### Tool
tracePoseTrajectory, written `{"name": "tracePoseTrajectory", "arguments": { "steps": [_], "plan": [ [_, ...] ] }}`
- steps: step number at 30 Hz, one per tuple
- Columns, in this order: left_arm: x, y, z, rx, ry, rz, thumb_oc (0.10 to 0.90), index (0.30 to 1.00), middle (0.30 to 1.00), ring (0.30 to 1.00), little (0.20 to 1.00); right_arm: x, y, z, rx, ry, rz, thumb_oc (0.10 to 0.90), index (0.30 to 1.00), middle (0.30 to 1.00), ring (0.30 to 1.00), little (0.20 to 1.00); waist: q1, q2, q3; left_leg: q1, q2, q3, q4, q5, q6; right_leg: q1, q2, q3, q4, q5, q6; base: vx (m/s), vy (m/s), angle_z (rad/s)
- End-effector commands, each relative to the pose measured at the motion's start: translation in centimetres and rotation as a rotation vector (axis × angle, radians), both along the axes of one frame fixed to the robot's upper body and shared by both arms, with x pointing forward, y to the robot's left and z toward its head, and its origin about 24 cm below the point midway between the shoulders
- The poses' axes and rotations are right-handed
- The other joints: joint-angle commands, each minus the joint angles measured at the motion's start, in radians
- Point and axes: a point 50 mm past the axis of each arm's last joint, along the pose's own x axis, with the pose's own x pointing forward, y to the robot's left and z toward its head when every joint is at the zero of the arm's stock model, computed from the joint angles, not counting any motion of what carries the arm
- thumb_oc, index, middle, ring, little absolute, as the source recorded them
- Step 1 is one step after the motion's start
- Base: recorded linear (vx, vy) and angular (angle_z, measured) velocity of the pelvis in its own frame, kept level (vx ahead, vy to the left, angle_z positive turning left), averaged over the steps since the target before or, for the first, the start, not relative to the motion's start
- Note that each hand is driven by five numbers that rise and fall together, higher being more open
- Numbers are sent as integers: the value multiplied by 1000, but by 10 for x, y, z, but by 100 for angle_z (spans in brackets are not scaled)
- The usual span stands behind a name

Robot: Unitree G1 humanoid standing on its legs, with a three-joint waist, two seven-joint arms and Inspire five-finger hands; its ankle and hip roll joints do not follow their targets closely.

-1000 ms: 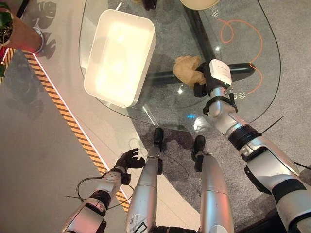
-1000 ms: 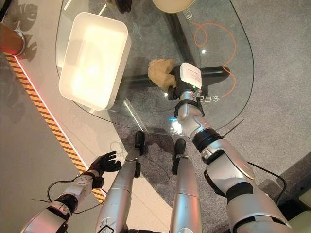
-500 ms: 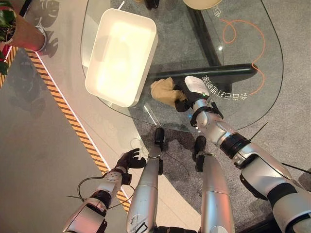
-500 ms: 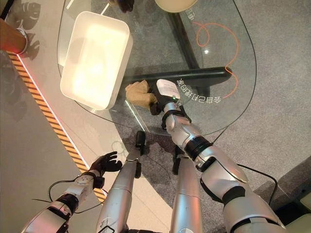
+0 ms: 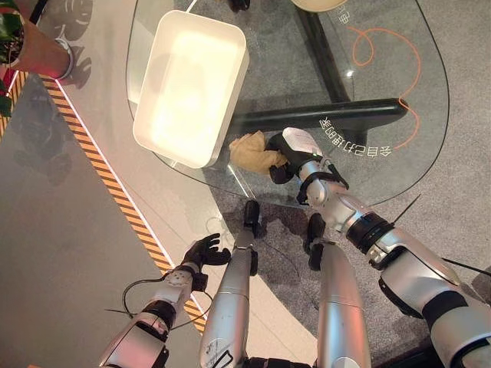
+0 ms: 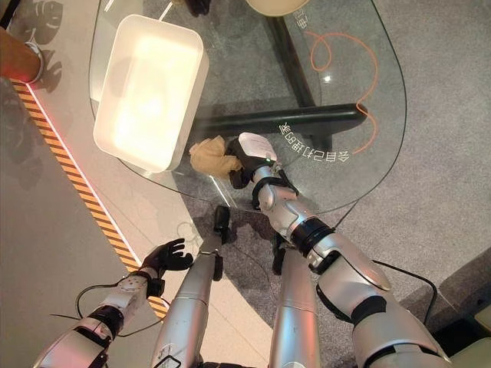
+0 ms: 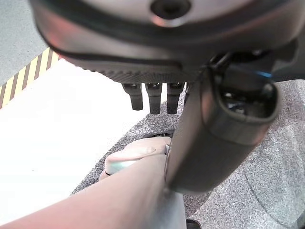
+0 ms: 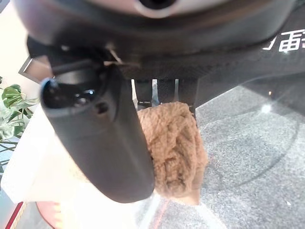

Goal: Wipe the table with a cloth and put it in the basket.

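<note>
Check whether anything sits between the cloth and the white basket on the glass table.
Nothing visible does. The right hand holds the tan cloth on the glass table, just beside the near corner of the white basket.

a rounded glass table is bearing a white basket at its left part, and a tan cloth is lying just beside the basket's near corner.

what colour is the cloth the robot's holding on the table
The cloth is light brown, a tan knit; the right wrist view shows it best.
</note>
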Motion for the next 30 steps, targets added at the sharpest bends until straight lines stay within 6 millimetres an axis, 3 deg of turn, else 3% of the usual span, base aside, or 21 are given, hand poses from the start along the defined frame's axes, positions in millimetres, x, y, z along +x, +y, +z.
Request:
{"name": "tracePoseTrajectory", "arguments": {
  "steps": [1,9,12,20,23,28,30],
  "plan": [
    [-10,-9,-11,18,54,-44,800,900,900,900,900,-27,69,-2,38,10,295,100,300,300,300,200,2,-20,5,-9,-80,118,144,-92,107,42,16,22,-180,140,38,0,0,0],
    [-8,-10,-10,15,55,-46,800,900,900,900,900,-17,51,-3,39,-54,171,100,300,300,300,200,-1,-15,5,-6,-82,118,147,-94,109,43,15,28,-178,142,41,-1,5,0],
    [-7,-12,-10,5,51,-44,800,900,900,900,900,-7,33,5,49,-125,81,100,300,300,300,200,-2,-11,5,-6,-79,120,149,-95,109,40,14,32,-171,141,41,-2,11,1],
    [-13,-6,-14,10,60,-31,800,900,900,900,900,17,-67,60,194,-427,-353,100,300,300,300,200,9,-11,5,-8,-63,117,155,-104,114,37,10,21,-156,142,49,0,1,1],
    [-19,-3,-18,9,73,-26,800,900,900,900,900,16,-97,75,206,-504,-474,100,300,300,300,200,10,-13,5,13,-61,114,169,-140,114,53,12,24,-131,108,57,67,2,3],
    [-18,3,-15,7,61,-14,800,900,900,900,900,12,-128,99,233,-601,-599,100,300,300,300,200,8,-15,5,-13,-57,115,163,-115,121,30,16,21,-143,135,49,-27,7,2],
    [-22,6,-18,3,71,-9,800,900,900,900,900,6,-152,103,256,-635,-693,100,300,300,300,200,4,-15,5,5,-57,112,177,-151,118,43,19,30,-123,99,55,61,8,3]
  ]
}}
